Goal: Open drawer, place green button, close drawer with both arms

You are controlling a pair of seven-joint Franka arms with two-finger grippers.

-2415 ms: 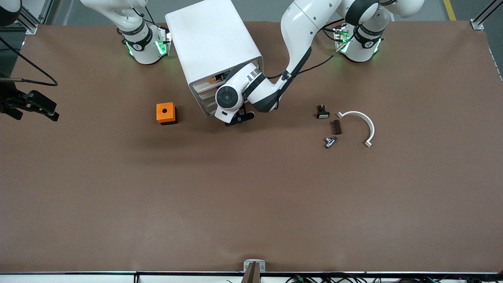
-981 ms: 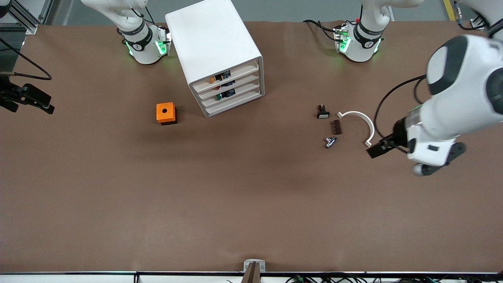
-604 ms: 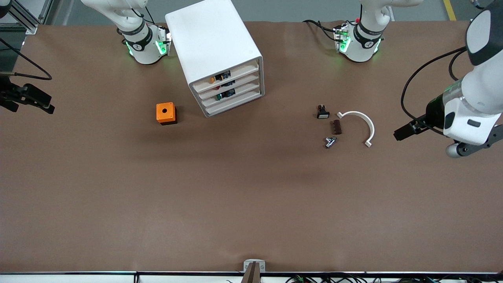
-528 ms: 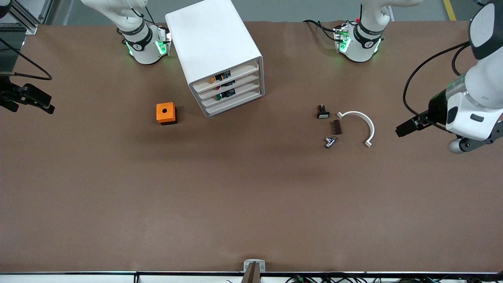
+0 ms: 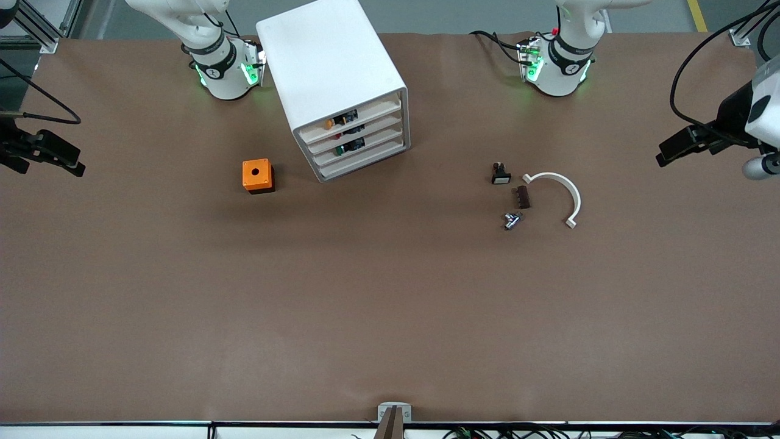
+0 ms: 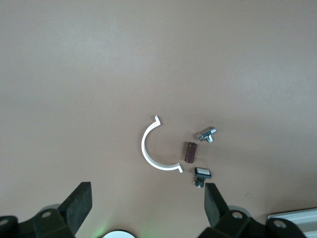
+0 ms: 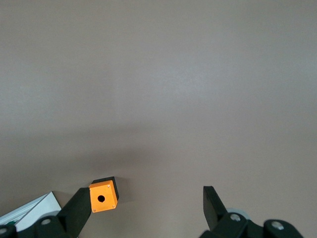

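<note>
White cabinet (image 5: 338, 79) stands near the robots' bases, by the right arm's base, its four stacked drawers facing the front camera at an angle. All four sit pushed in, including the drawer (image 5: 359, 146), third from the top. The button (image 5: 339, 149) with its green cap shows inside that third drawer, through the gap at the front; orange and red parts show in the two drawers above it. Left gripper (image 5: 673, 146) is up in the air over the left arm's end of the table, fingers (image 6: 79, 206) spread wide, nothing between them. Right gripper (image 5: 58, 160) hangs over the right arm's end of the table, jaws also wide apart and empty, per the right wrist view (image 7: 143, 210). Orange square box (image 5: 257, 175) with a hole in its top sits on the table beside the cabinet, toward the right arm's end. Toward the left arm's end lie a black button with white cap (image 5: 500, 175), a small brown block (image 5: 521, 197), a metal fitting (image 5: 512, 220) and a white curved clip (image 5: 557, 195), grouped close together. Brown table (image 5: 390, 305) surface.
</note>
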